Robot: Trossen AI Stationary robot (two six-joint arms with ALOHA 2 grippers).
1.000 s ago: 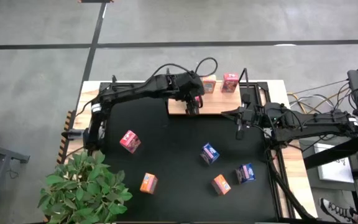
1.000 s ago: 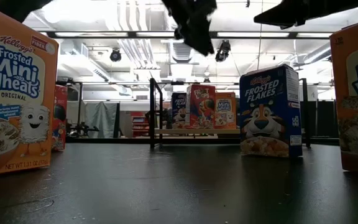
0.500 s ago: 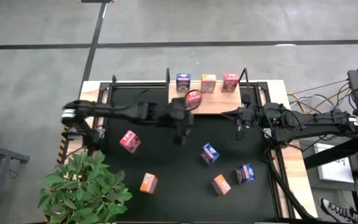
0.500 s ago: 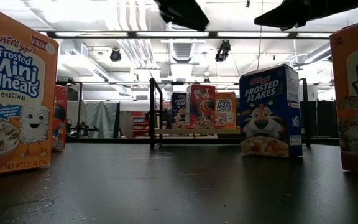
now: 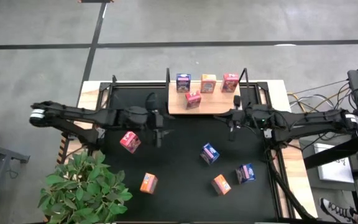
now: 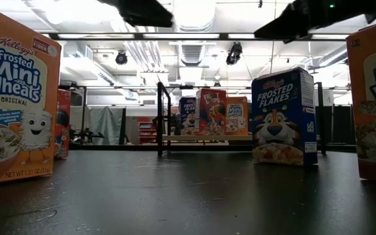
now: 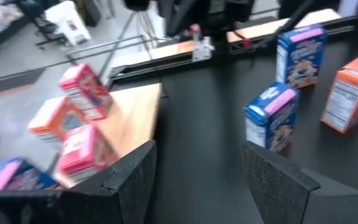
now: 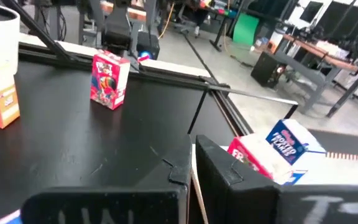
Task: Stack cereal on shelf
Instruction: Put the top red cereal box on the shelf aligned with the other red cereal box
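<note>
The shelf (image 5: pixel 213 103) is a light wood board with black posts at the mat's far edge. Blue (image 5: pixel 183 82), orange (image 5: pixel 208 83) and red (image 5: pixel 230 82) cereal boxes stand along its far side, and a red-pink one (image 5: pixel 192 99) nearer its front. More cereal stands on the black mat: red-pink (image 5: pixel 129 141), two blue (image 5: pixel 209 153) (image 5: pixel 245 173), two orange (image 5: pixel 220 184) (image 5: pixel 148 183). My left gripper (image 5: pixel 158 132) hangs open and empty above the mat, left of the shelf and next to the red-pink box; its fingers frame bare mat (image 7: pixel 197 180). My right gripper (image 5: pixel 231 126) is shut and empty, in front of the shelf's right end.
A potted plant (image 5: pixel 82 186) stands at the table's near left corner. Cables and equipment (image 5: pixel 353 124) lie beyond the right edge. The mat's middle (image 5: pixel 179 162) between the scattered boxes is bare. In the low view the shelf's black posts (image 6: pixel 160 117) stand upright at the far side.
My left gripper has drawn back from over the shelf's front toward the table's left and near side, staying open and sinking a little. The red-pink box stays standing on the board. My right gripper has shifted slightly toward the left, still shut.
</note>
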